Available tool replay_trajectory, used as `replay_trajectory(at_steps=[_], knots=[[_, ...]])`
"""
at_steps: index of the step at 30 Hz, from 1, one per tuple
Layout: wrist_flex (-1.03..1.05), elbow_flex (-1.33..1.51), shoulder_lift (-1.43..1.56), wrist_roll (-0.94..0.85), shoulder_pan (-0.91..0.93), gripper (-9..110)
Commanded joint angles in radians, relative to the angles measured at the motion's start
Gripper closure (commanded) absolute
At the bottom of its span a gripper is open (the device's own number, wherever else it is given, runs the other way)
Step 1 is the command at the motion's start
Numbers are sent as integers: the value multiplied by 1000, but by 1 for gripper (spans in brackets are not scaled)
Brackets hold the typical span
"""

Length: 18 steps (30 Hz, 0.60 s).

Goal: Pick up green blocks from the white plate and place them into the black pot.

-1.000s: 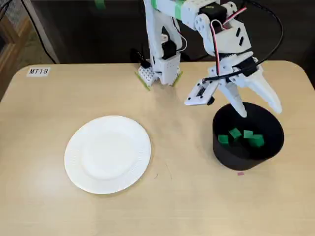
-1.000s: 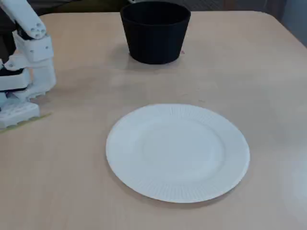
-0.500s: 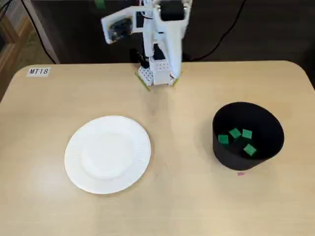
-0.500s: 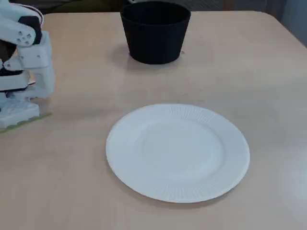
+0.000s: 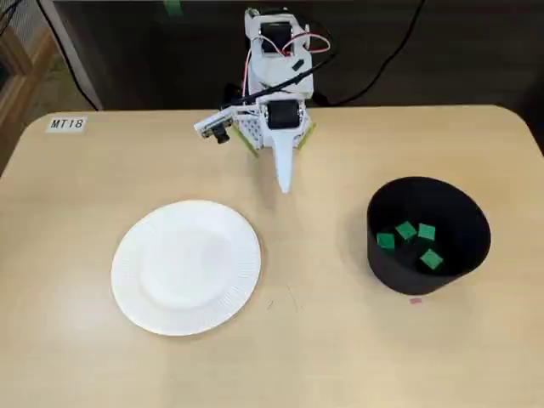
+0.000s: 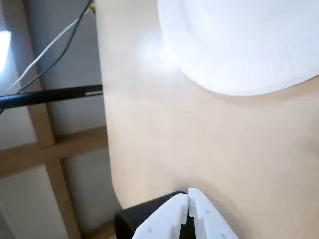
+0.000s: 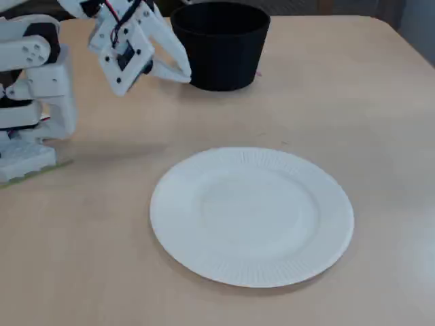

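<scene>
Pale tabletop (image 5: 331,357), checked in a fixed view from above. I count four green blocks (image 5: 406,230) lying on the floor of the black pot (image 5: 393,274), at the right. The white plate (image 5: 185,268) sits at the left, well apart from the pot. The gripper (image 5: 285,183) hangs over the far middle of the table, tip pointing toward the near edge. In the wrist view its fingers (image 6: 167,219) are pressed together, holding nothing. A label marked MT18 (image 5: 66,124) sits at the far left corner.
</scene>
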Motion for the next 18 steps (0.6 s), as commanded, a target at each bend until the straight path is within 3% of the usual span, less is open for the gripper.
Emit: replay_trajectory(at_steps=[1, 18], knots=[[18, 29, 15, 5, -2, 104], [21, 155, 15, 12, -6, 104]])
